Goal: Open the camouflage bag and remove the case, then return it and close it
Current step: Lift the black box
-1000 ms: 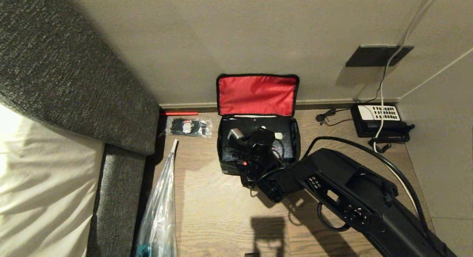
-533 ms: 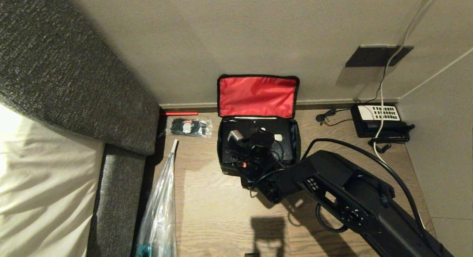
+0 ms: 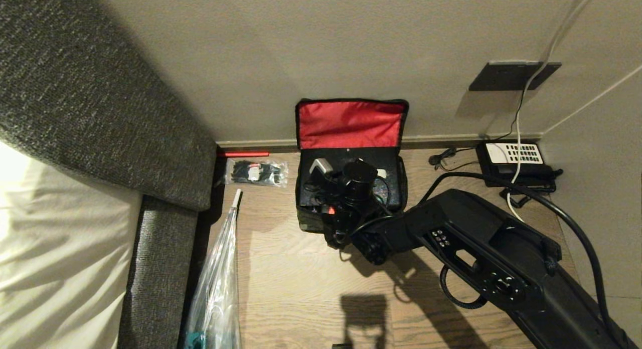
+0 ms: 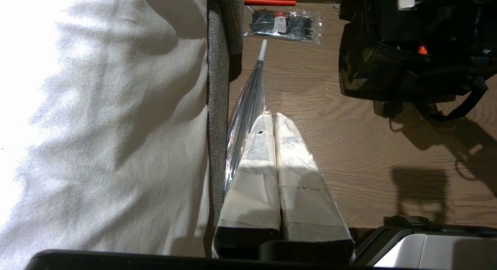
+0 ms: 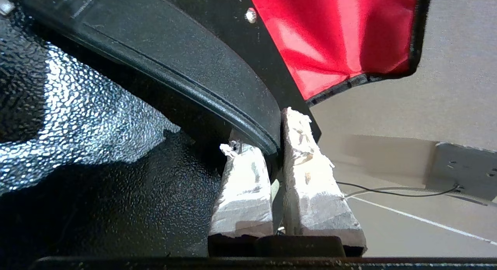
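Observation:
The camouflage bag (image 3: 310,222) stands open on the wooden floor by the wall, its red lid (image 3: 349,123) leaning back against the wall. The black case (image 3: 366,158) sits tilted in the bag's mouth, its far edge overlapping the bottom of the red lining. My right gripper (image 5: 273,132) is shut on a black rim of the case (image 5: 217,80), one finger on each side. In the head view the right wrist (image 3: 351,198) hides the grip. In the left wrist view the bag (image 4: 365,76) lies off to the side. My left gripper (image 4: 273,116) is shut, empty, above the floor beside the bed.
A black telephone (image 3: 516,161) with its cords lies right of the bag. On the left are a packet of cable ties (image 3: 256,172), a red stick (image 3: 243,154) and a plastic-sleeved umbrella (image 3: 218,279). The bed (image 3: 60,248) and grey headboard (image 3: 100,103) close the left side.
The case has come up out of the bag with my right gripper. Its top now covers the lower part of the red lid. The left arm has not moved.

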Controlling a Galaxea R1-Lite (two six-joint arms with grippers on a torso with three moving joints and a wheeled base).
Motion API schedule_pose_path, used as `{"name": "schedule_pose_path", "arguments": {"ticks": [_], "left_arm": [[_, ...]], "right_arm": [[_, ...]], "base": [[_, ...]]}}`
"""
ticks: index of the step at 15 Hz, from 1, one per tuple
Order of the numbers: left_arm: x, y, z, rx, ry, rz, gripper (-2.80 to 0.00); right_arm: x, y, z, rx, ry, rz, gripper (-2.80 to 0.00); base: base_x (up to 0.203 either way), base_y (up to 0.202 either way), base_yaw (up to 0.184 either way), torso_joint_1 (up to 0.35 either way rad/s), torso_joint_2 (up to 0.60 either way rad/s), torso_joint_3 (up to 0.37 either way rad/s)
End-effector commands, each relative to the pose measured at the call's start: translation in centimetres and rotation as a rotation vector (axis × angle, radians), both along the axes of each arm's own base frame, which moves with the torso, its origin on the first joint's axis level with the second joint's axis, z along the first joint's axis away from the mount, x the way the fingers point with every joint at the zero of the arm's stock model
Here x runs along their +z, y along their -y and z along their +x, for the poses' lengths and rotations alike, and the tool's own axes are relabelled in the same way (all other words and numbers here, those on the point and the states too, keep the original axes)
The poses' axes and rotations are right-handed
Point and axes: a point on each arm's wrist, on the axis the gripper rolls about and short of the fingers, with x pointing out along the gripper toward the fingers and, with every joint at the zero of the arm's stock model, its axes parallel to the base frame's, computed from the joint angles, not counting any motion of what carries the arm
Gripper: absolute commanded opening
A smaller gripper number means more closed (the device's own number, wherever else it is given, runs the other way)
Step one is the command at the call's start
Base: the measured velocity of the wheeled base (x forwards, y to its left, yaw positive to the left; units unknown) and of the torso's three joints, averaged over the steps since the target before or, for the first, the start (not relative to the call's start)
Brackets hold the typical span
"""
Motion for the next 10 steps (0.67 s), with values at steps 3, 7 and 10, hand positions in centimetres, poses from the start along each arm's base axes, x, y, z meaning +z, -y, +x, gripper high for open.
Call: {"name": "schedule_pose_path", "arguments": {"ticks": [3,7,10], "left_arm": [[0.0,0.0,0.0,0.001,0.002,0.0,-2.8],[-0.1,0.0,0.0,0.001,0.0,0.0,-2.8],[0.0,0.0,0.0,0.001,0.002,0.0,-2.8]], "right_arm": [[2.9,0.0,-0.9,0.005,0.037,0.032,-2.8],[2.5,-0.2,-1.2,0.012,0.028,0.034,-2.8],[0.6,-0.4,-0.8,0.01,-0.001,0.006,-2.8]], "base": [[0.0,0.0,0.0,0.0,0.0,0.0],[0.0,0.0,0.0,0.0,0.0,0.0],[0.0,0.0,0.0,0.0,0.0,0.0]]}}
